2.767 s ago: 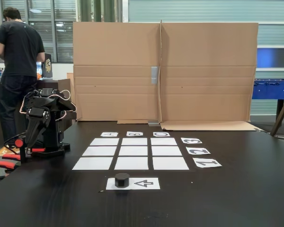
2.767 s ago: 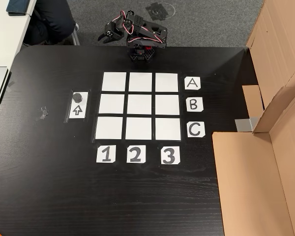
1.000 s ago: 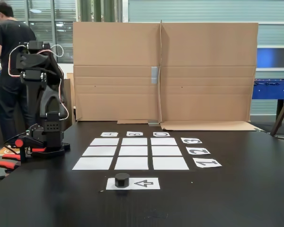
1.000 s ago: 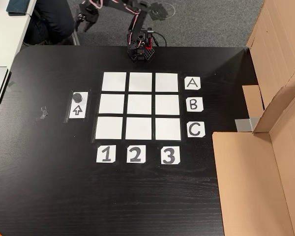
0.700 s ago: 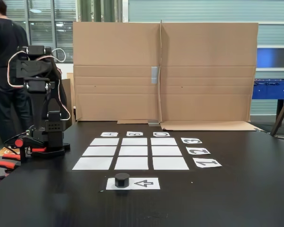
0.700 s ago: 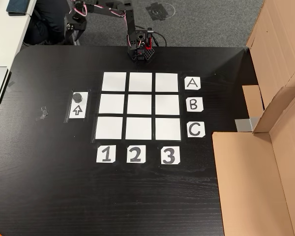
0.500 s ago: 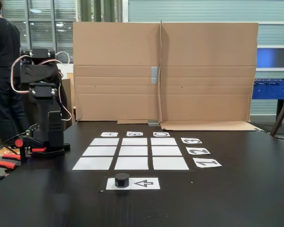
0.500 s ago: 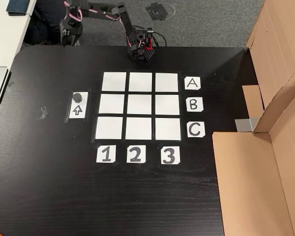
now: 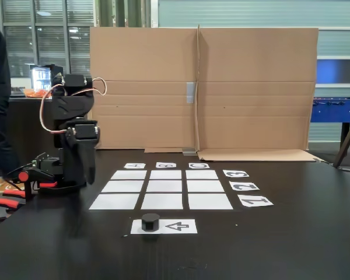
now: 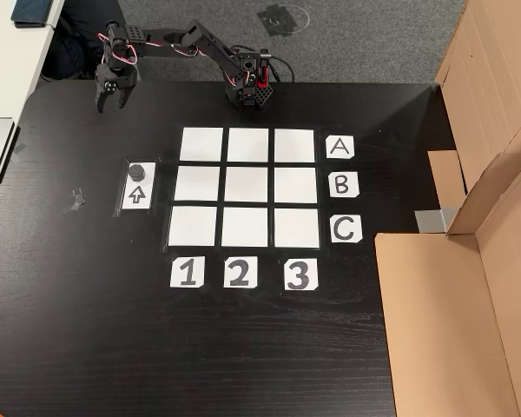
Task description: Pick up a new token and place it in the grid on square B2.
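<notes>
Token (image 10: 138,170) sits untouched on arrow sheet (image 10: 137,193), at 9 o'clock of grid (image 10: 247,188). Likely light, rigid; grip opposite flats. Gripper (image 10: 109,103) empty, jaws parted.

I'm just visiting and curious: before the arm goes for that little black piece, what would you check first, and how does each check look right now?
1. Token sits on the arrow sheet, nothing on top: ok.
2. Gripper holds nothing: ok.
3. Gripper above the token: not ok, it hangs off to one side of it.
4. Square B2 bare: ok.
5. Jaws wide enough for the token: cannot tell.
</notes>
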